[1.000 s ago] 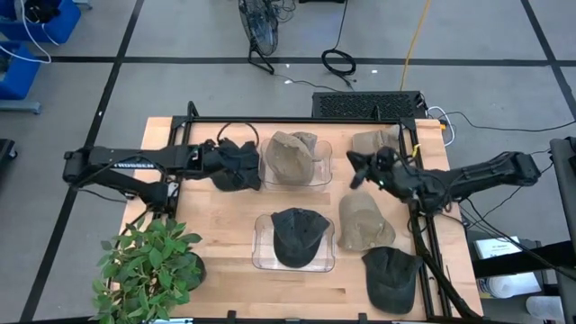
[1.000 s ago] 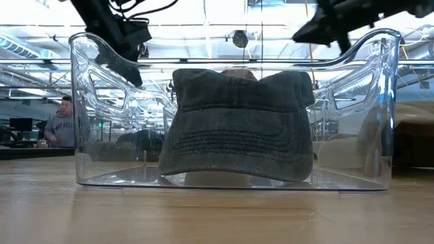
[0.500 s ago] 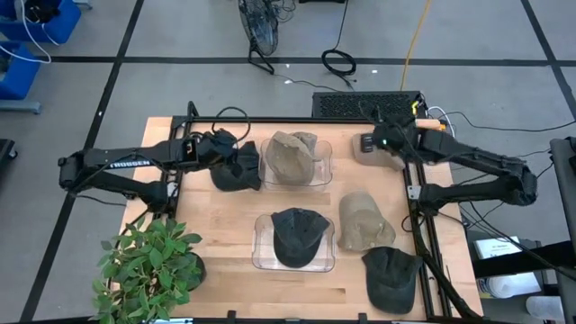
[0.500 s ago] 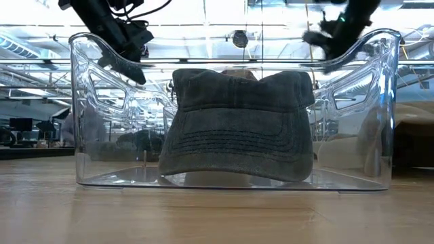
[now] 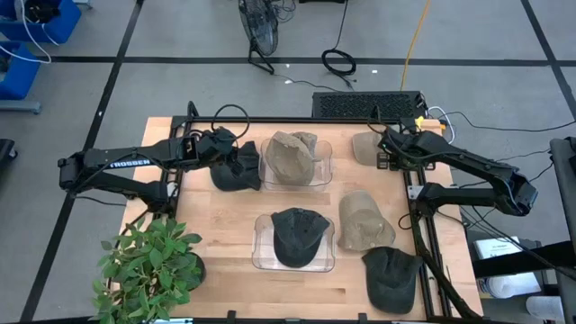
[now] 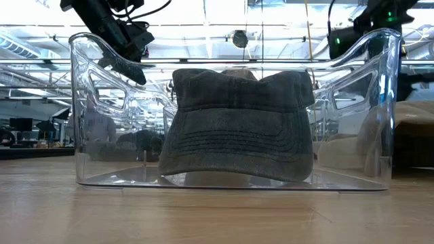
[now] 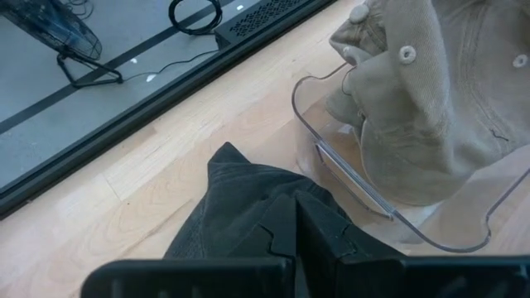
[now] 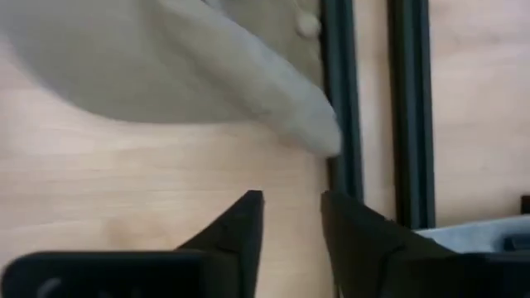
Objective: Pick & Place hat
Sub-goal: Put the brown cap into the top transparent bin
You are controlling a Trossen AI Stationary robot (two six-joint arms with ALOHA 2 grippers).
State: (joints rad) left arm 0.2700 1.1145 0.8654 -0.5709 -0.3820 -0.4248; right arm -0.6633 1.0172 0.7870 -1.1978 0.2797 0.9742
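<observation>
Left gripper point(image 5: 219, 144) at the table's far left, fingers closed on nothing, above a dark hat point(image 5: 236, 166) that lies on the wood just beside the far clear bin point(image 5: 321, 171); that bin holds a tan hat point(image 5: 290, 155). Right gripper point(image 5: 389, 148) at the far right edge, fingers point(image 8: 240, 228) slightly parted, holding nothing, next to a tan hat point(image 5: 364, 144) by the frame rail. Near clear bin point(image 5: 261, 247) holds 1 dark hat point(image 5: 298, 234). 2 more hats on the wood to its right: tan point(image 5: 362, 220), dark point(image 5: 391, 277)

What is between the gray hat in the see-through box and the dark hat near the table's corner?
In the high view, only bare wooden table lies between the boxed gray hat and the dark corner hat.
</observation>
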